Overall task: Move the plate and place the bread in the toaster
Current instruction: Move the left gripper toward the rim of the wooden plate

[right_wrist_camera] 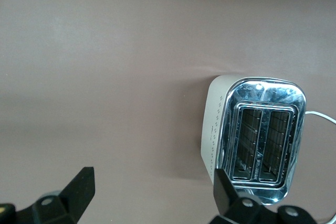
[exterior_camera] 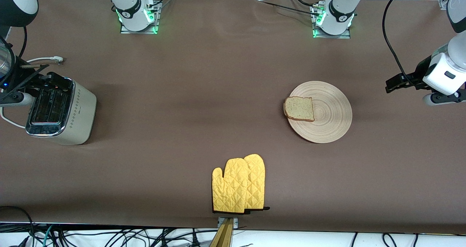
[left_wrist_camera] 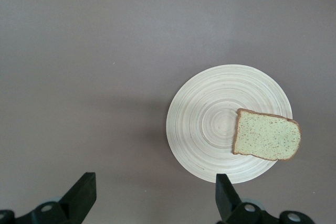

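The light wooden plate (exterior_camera: 327, 119) lies on the brown table toward the left arm's end. The bread (exterior_camera: 299, 108) lies flat on the plate's edge that faces the toaster. The cream toaster (exterior_camera: 78, 114) with its chrome top stands at the right arm's end, slots empty. My left gripper (left_wrist_camera: 155, 199) is open and empty, high over bare table beside the plate (left_wrist_camera: 210, 124) and bread (left_wrist_camera: 266, 136). My right gripper (right_wrist_camera: 152, 198) is open and empty, high over bare table beside the toaster (right_wrist_camera: 215, 129).
A pair of yellow oven mitts (exterior_camera: 238, 185) lies at the table's edge nearest the front camera, midway along it. The toaster's white cord (exterior_camera: 43, 59) trails toward the robot bases. Cables hang below the table's near edge.
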